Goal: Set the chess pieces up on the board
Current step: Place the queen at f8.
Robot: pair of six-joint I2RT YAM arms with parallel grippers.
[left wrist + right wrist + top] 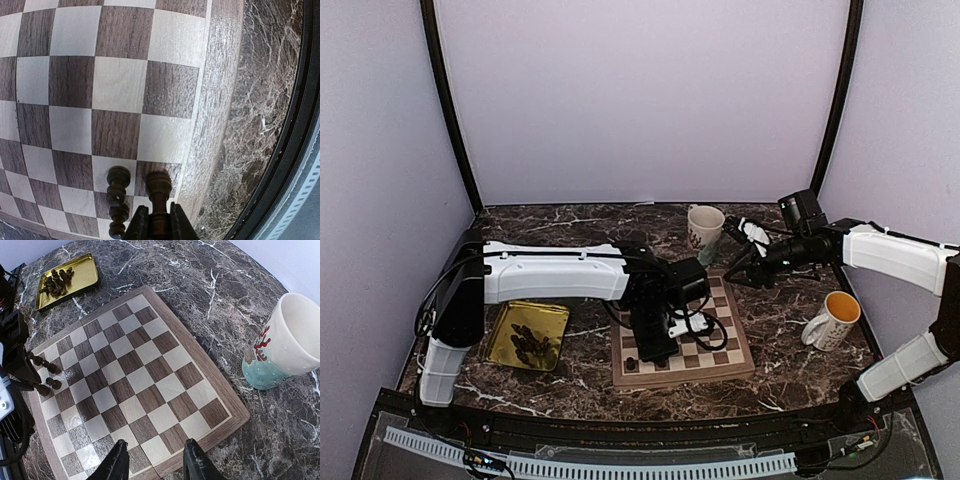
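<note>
At board (120,85): one piece (158,186) gripped (left gripper (158,214)) | mugs (705,228): two | tray (84,271): one

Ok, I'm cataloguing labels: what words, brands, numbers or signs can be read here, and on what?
None readable.
The white and teal ceramic mug carries only a red coral-like drawing, no letters.
The brown and cream chequered wooden board and shiny gold square tray show no writing.

Your left gripper (158,226) pinches one dark chess piece (158,192) over an edge square of the flat, chequered wooden board (120,90). A short row of matching pieces (118,197) stands just beside its fingers.
</note>
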